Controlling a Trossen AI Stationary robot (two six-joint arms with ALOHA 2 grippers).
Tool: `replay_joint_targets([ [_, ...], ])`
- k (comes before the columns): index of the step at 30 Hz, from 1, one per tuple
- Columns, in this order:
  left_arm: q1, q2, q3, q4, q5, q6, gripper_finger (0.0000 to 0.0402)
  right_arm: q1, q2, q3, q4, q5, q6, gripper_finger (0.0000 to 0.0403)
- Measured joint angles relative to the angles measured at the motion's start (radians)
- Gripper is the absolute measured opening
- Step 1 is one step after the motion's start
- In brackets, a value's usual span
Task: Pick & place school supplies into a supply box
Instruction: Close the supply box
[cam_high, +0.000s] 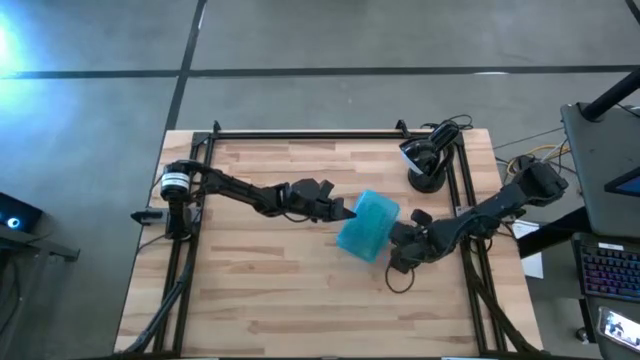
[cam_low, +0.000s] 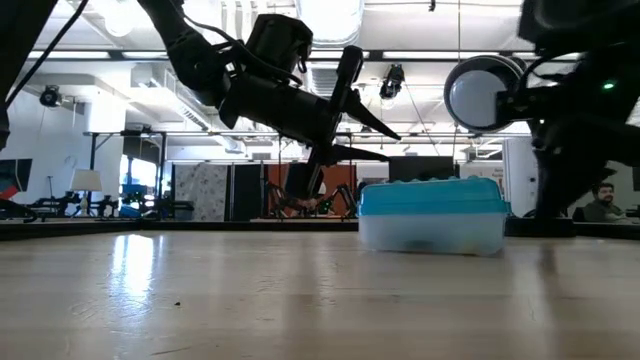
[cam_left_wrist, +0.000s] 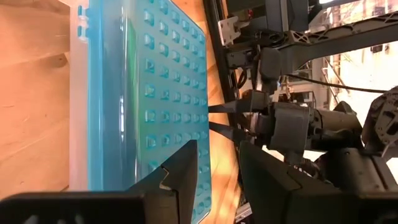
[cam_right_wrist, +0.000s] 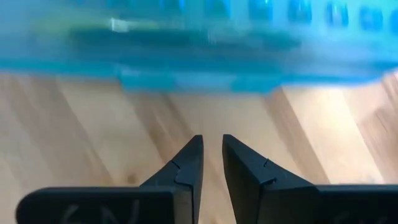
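Note:
The supply box, a clear tub under a shut teal lid, rests flat on the wood at the table's middle; it also shows in the low view. Dim shapes show through its lid; I cannot tell which supplies they are. No loose pens or scissors show. My left gripper is open, raised just above the box's left end, touching nothing. My right gripper hovers low at the box's right side, its fingers a narrow gap apart, short of the box.
A black-and-white desk lamp is at the far right of the table, with a cable loop near the right arm. Black frame rails run along the far and side edges. Bare wood lies toward the near edge.

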Motion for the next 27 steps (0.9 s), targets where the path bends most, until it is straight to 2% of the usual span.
replay_joint_targets([
  [7,0.0,0.0,0.0,-0.001,0.0,0.0,0.0103,0.09,-0.081,0.007,-0.071,0.018,0.157,0.0052],
  [12,-0.005,0.0,0.0,-0.004,0.0,0.005,0.0103,0.073,-0.173,0.054,-0.074,0.169,0.192,0.0052],
  [16,-0.025,-0.002,0.0,-0.005,0.0,0.029,0.0103,0.018,-0.225,0.085,-0.062,0.284,0.19,0.0052],
  [18,-0.034,-0.002,0.0,-0.005,-0.003,0.031,0.0103,-0.031,-0.225,0.08,-0.043,0.272,0.178,0.0052],
  [21,-0.046,-0.002,0.0,-0.008,-0.032,0.032,0.0103,-0.095,-0.191,0.049,0.044,0.189,0.127,0.0052],
  [24,-0.051,-0.003,-0.002,-0.008,-0.047,0.028,0.0103,-0.118,-0.144,0.033,0.109,0.134,0.068,0.0052],
  [27,-0.052,-0.003,-0.003,-0.012,-0.053,0.027,0.0103,-0.12,-0.107,0.032,0.106,0.124,0.065,0.0052],
])
